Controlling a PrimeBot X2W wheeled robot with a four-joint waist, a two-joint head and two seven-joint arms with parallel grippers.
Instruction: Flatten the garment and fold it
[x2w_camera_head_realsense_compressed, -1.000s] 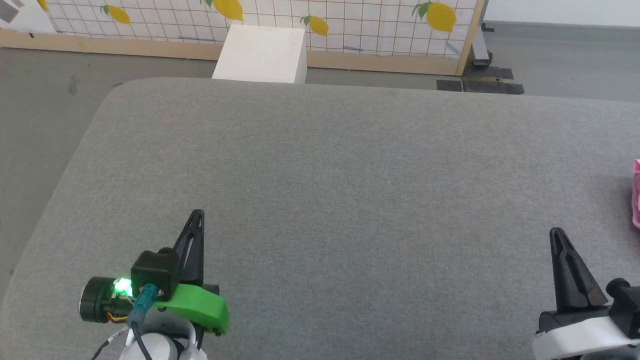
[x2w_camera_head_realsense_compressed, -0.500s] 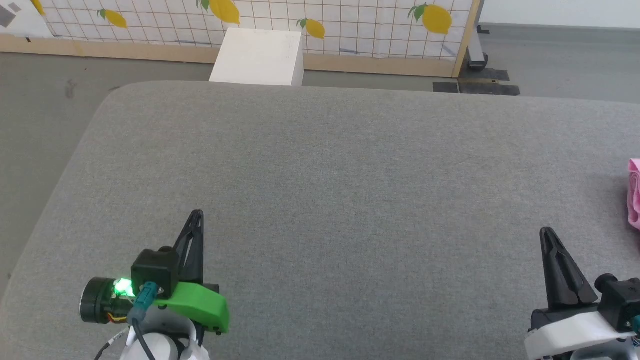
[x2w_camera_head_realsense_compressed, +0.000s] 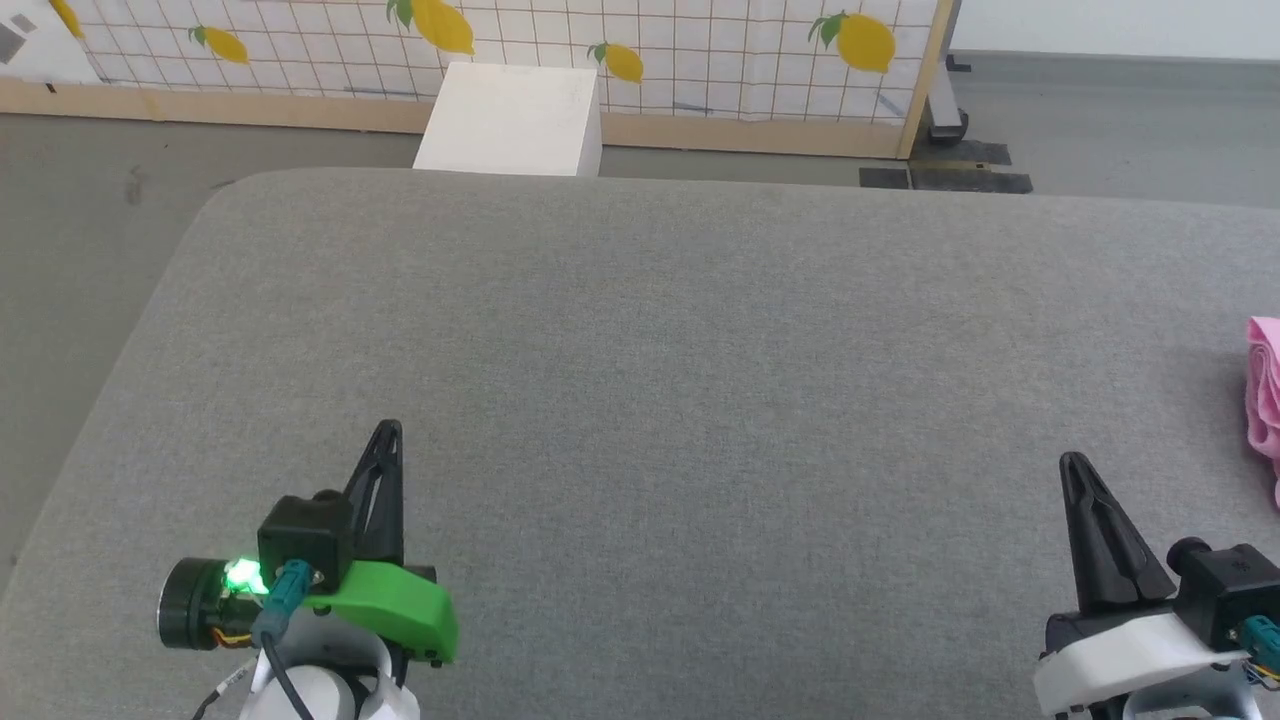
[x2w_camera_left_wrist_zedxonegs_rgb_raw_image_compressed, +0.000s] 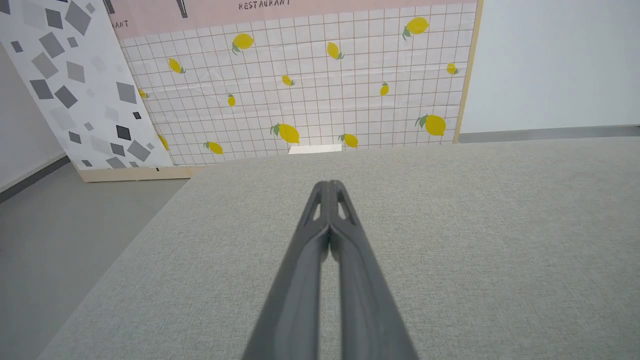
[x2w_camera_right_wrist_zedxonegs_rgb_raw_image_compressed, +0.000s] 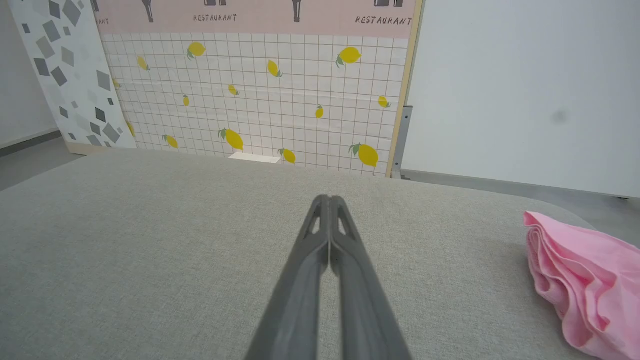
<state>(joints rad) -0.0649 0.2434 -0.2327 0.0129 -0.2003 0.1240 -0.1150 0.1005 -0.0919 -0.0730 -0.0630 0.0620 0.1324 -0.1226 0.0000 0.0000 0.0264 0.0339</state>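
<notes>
- The pink shorts (x2w_camera_right_wrist_zedxonegs_rgb_raw_image_compressed: 575, 270) lie bunched in folds on the grey bench (x2w_camera_head_realsense_compressed: 640, 350), far to the robot's right and cut off by the head view's edge. Waistband and legs cannot be told apart, so any corner picked from here would likely be a guess.
- The right hand (x2w_camera_head_realsense_compressed: 1072, 462) has its fingers pressed together and is empty, near the shorts but apart from them. Reaching in like that would shove the thin cloth, perhaps toward the bench's right edge.
- The left hand (x2w_camera_head_realsense_compressed: 388, 428), likewise closed and empty, is well apart from the cloth. A one-handed lift would probably pinch several layers and leave them tangled.
</notes>
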